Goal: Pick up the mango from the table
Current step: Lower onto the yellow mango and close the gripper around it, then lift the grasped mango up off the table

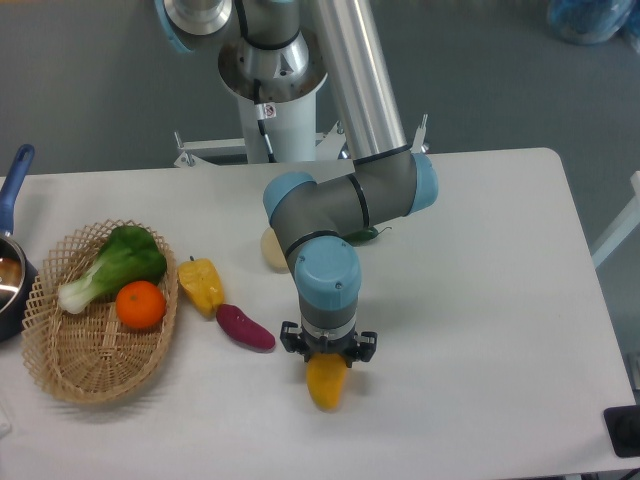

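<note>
Fingers hidden under the wrist, so I cannot tell if the gripper (328, 358) pinches the mango (327, 381) at lower centre on the table (480, 300): grasp step, I judge; next, close firmly and lift straight up.

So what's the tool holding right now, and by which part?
The tool covers the mango's upper end; whether it actually grips cannot be told.

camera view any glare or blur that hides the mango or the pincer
Camera view: even, soft light, only faint shadows on the table; a bright streak of glare runs down the arm's metal tube, none on the fruit. The mango is sharp, its upper end hidden under the pincer, whose fingertips cannot be made out from above.
</note>
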Robot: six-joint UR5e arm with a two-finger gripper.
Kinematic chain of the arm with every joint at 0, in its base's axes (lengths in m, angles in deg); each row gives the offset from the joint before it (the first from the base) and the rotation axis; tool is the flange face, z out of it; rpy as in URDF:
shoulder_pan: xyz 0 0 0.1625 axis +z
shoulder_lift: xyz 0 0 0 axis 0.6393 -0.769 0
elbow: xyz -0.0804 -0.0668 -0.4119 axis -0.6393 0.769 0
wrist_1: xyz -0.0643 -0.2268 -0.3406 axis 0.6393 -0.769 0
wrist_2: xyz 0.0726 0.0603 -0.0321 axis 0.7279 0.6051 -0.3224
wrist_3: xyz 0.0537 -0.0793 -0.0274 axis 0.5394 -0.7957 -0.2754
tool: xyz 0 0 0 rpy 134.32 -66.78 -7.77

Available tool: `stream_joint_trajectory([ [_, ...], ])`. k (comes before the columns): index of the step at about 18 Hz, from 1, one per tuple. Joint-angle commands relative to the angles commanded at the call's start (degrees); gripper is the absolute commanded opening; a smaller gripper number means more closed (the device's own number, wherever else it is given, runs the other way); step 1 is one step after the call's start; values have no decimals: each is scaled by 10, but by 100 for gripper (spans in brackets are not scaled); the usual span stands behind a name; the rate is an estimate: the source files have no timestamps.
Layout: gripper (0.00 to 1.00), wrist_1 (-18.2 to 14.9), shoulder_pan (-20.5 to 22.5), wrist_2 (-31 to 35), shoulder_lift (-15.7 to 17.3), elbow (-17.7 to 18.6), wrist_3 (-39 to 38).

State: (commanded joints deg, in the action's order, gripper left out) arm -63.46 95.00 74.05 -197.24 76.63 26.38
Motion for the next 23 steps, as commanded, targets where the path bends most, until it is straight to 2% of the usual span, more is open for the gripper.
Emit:
stream_joint_trajectory([
  [3,26,-3,6,-15,28,7,8],
  [7,26,-4,42,-89,59,7,8],
  [8,25,-9,60,-104,87,8,10],
  [10,23,-32,82,-103,112,19,29],
  [12,23,-38,100,-100,139,34,66],
  [16,23,-43,126,-83,162,46,141],
  [20,24,-75,151,-64,177,46,216],
  [23,24,-80,174,-62,185,45,245],
])
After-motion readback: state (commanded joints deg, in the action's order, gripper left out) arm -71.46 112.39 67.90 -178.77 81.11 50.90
